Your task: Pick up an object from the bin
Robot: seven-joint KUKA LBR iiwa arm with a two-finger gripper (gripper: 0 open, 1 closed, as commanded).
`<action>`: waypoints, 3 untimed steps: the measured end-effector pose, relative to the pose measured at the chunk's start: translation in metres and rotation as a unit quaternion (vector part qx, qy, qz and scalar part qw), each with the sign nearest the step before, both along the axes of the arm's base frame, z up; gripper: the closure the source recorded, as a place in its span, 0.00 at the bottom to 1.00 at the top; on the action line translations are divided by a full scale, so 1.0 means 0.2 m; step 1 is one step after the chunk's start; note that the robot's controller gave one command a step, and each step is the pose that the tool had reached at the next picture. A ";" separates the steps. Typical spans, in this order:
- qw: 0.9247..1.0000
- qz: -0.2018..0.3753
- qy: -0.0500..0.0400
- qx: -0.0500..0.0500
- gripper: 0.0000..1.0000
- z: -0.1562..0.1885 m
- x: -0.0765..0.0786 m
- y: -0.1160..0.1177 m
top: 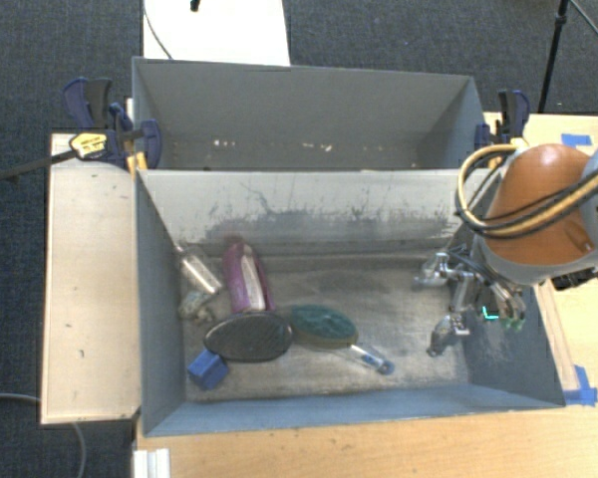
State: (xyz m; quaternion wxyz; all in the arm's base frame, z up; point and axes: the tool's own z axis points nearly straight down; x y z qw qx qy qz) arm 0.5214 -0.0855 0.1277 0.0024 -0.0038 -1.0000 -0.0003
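My gripper (437, 307) hangs over the right part of the bin floor, open, with bare floor and nothing else between its fingers. The nearest loose thing is a teal oval brush (324, 325) with a clear handle pointing right toward the gripper, a short way to its left. Beside the brush lies a dark grey oval disc (247, 338), touching it. A purple bottle (245, 276) lies just behind the disc.
At the far left of the floor lie a silvery tube (195, 273) and a small blue block (207, 369). The bin's right wall slopes close to the gripper. The arm with its orange cover and cables comes in over the right rim.
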 end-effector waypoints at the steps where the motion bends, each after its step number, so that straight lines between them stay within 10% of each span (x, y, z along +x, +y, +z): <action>1: 0.983 0.182 -0.006 0.000 0.00 -0.28 -0.10 0.36; 2: 0.993 0.121 -0.005 0.002 0.00 -0.13 -0.18 0.74; 3: 0.989 0.151 -0.002 0.000 0.00 -0.14 -0.21 0.85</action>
